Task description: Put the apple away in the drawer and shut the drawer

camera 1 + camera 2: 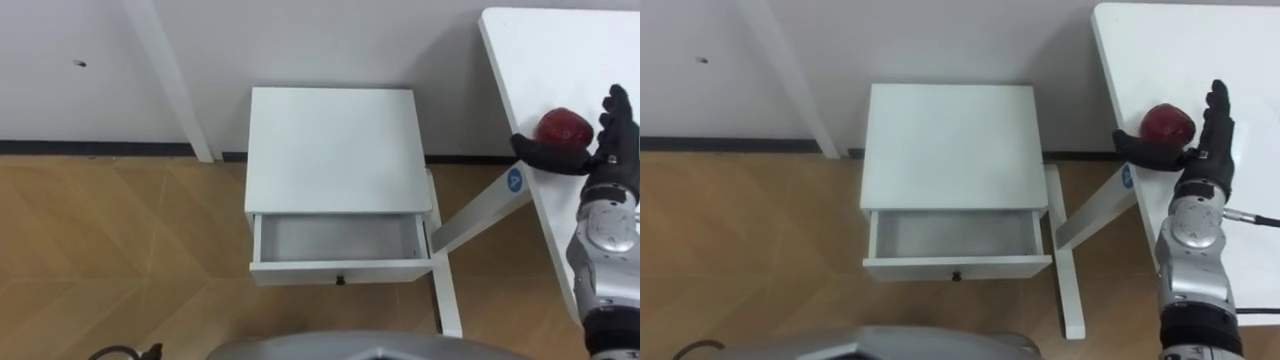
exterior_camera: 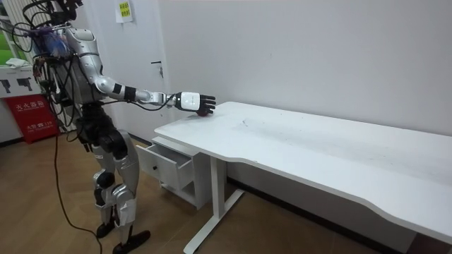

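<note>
Left eye view: nearest, at the lower right, the robot's jointed silver forearm rises to its right hand (image 1: 588,160), dark and held just above the near corner of the smooth white tabletop (image 1: 560,50). Its fingers (image 1: 616,112) stand straight and close together on one side of the apple (image 1: 563,125), and the thumb (image 1: 525,148) is spread wide on the other. The round, glossy red apple sits on the tabletop in the gap between them, not clasped. To the left and lower down, a white box-shaped cabinet (image 1: 333,140) with a flat matte top stands against the wall. Its drawer (image 1: 340,240) is pulled out: a shallow rectangular tray, pale grey inside, with a small dark knob (image 1: 340,281) at the middle of its front. A white table leg (image 1: 485,208) comes down just beside the cabinet onto the wooden floor (image 1: 120,250) of herringbone boards.

Room view: the robot stands upright at the room view's left, just beside the cabinet, its right arm stretched level to the tabletop's rounded corner. The hand covers the apple, which hardly shows. The drawer juts open below.

Right eye view: the apple lies between straight fingers and spread thumb, well apart from the drawer.
</note>
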You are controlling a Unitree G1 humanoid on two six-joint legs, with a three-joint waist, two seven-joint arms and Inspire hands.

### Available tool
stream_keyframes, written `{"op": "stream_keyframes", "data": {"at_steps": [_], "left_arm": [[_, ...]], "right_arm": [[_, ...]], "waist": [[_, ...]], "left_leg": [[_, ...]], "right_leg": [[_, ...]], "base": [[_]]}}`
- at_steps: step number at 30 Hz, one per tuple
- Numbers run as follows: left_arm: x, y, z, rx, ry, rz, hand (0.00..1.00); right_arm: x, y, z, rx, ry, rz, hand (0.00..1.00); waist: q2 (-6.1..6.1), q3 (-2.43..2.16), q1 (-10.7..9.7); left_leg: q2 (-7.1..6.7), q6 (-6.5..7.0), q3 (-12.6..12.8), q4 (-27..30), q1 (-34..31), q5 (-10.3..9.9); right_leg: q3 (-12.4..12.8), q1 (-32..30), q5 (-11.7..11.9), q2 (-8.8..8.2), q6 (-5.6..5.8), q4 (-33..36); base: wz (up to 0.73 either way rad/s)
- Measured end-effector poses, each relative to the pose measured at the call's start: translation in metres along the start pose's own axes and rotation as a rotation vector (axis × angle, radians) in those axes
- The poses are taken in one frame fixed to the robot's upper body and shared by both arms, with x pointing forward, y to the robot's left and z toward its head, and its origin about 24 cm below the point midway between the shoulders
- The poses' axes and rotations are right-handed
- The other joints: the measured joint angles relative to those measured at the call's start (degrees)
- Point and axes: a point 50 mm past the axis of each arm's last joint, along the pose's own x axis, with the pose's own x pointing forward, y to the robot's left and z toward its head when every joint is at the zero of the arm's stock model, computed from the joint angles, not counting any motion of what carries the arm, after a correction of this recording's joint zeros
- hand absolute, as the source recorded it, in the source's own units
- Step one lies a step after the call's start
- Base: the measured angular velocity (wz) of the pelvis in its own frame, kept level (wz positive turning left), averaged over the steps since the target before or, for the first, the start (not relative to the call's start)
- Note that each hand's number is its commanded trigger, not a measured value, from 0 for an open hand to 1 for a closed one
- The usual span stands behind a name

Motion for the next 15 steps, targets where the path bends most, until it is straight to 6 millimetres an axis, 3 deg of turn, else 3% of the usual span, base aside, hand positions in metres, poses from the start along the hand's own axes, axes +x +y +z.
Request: {"op": "stream_keyframes", "data": {"at_steps": [1,2,15], "left_arm": [[0.0000,0.0000,0.0000,0.000,0.000,0.000,0.00],[0.0000,0.0002,0.0001,-0.001,0.000,0.001,0.00],[0.0002,0.0029,0.0003,-0.003,-0.003,0.007,0.00]], "right_arm": [[0.0000,0.0000,-0.0004,-0.002,0.002,0.000,0.80],[-0.0002,0.0000,-0.0020,-0.016,0.006,0.002,1.00],[0.0051,-0.0038,-0.0076,-0.157,0.011,0.030,1.00]], "waist": [[0.00,0.00,0.04],[0.00,-0.01,0.08],[-0.27,-0.06,0.22]], "left_leg": [[0.00,0.00,0.02,-0.01,0.02,0.00],[0.00,0.00,-0.03,-0.01,0.06,0.00],[-0.06,0.00,-0.43,-0.04,0.47,0.00]], "right_leg": [[0.00,0.00,0.00,0.00,0.00,-0.02],[0.04,0.03,0.00,0.00,0.00,-0.02],[-0.77,0.65,0.00,-0.08,0.01,-0.15]], "base": [[0.00],[0.00],[0.02]]}}
